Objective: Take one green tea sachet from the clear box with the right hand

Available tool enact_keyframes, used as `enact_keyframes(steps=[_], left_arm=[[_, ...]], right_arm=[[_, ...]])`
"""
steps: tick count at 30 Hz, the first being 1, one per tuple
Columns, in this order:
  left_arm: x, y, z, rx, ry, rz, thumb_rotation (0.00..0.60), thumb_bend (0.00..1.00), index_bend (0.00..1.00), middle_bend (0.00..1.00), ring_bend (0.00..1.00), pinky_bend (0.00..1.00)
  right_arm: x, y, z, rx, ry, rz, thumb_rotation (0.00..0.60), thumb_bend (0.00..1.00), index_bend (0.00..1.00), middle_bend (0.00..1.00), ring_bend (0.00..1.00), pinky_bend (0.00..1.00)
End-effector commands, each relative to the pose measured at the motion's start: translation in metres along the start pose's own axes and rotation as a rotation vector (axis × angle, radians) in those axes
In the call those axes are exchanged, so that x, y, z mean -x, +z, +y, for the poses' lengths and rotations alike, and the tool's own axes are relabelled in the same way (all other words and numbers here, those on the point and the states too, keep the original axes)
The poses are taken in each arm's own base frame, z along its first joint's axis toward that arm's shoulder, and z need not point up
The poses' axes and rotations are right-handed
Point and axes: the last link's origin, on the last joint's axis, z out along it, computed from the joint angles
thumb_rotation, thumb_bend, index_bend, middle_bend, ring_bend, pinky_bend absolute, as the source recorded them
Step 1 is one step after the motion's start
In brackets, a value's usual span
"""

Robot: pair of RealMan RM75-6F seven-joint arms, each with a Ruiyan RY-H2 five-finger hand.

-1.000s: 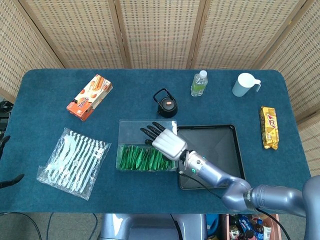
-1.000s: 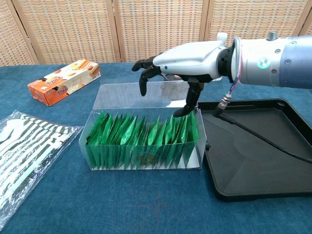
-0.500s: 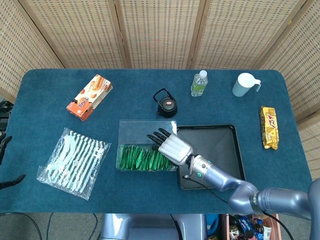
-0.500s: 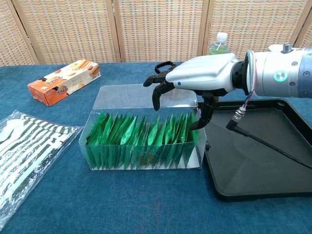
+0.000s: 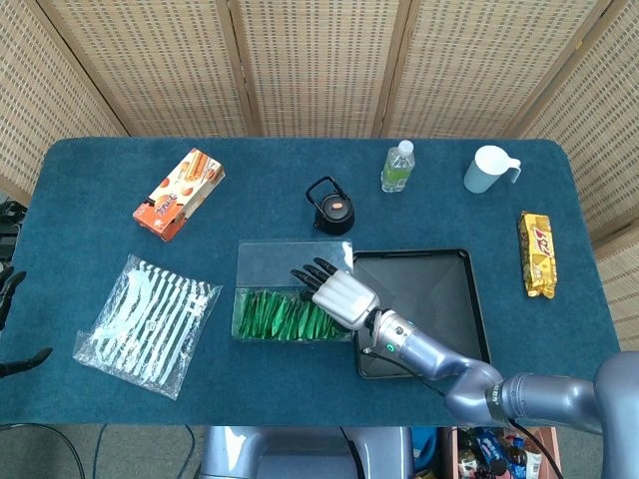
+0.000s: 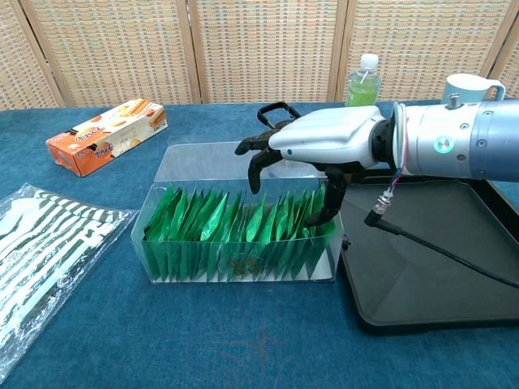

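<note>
The clear box [image 5: 245, 261] [image 6: 203, 162] lies at the table's middle, with a row of upright green tea sachets [image 5: 280, 316] [image 6: 219, 227] along its near side. My right hand [image 5: 339, 291] [image 6: 324, 142] hovers over the box's right half, palm down and fingers spread. Its dark fingertips [image 6: 253, 166] hang above the back of the row. The thumb [image 6: 328, 203] reaches down against the sachets at the right end. No sachet is lifted or visibly pinched. Only dark fingertips of my left hand [image 5: 8, 284] show at the frame's left edge, apart and holding nothing.
A black tray [image 5: 469, 299] [image 6: 422, 316] adjoins the box on its right. Behind stand a black teapot [image 5: 331, 207], a green bottle [image 5: 397, 167] and a pale cup [image 5: 489, 168]. An orange snack box [image 5: 180, 193], a striped bag [image 5: 145, 324] and a yellow packet [image 5: 536, 254] lie around.
My right hand moved from the box's back toward its right end and came lower. Its thumb now reaches down against the rightmost sachets.
</note>
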Motion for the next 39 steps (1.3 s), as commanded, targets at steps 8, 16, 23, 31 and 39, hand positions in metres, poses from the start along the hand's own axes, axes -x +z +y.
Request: enact_keyframes(steps=[8,16,23,31,39], left_arm=[[0.001,0.0,0.0,-0.001,0.001,-0.002,0.6,0.07,0.0,0.0,0.0,0.0],[0.001,0.0,0.0,0.0,0.001,-0.004,0.6,0.07,0.0,0.0,0.0,0.0],[0.001,0.0,0.0,0.0,0.001,-0.005,0.6,0.07,0.0,0.0,0.0,0.0],[0.001,0.0,0.0,-0.001,-0.001,-0.004,0.6,0.07,0.0,0.0,0.0,0.0],[0.001,0.0,0.0,0.001,0.001,-0.004,0.6,0.07,0.0,0.0,0.0,0.0]], right_arm=[[0.006,0.002,0.002,0.006,-0.023,-0.004,0.6,0.39,0.45,0.0,0.0,0.0],[0.01,0.002,0.002,0.007,-0.028,-0.008,0.6,0.47,0.47,0.0,0.0,0.0],[0.013,0.003,0.001,0.008,-0.027,-0.002,0.6,0.54,0.49,0.0,0.0,0.01],[0.015,0.003,0.001,0.013,-0.027,0.021,0.6,0.6,0.57,0.03,0.0,0.03],[0.016,0.002,0.001,0.011,-0.028,0.038,0.6,0.63,0.6,0.05,0.0,0.04]])
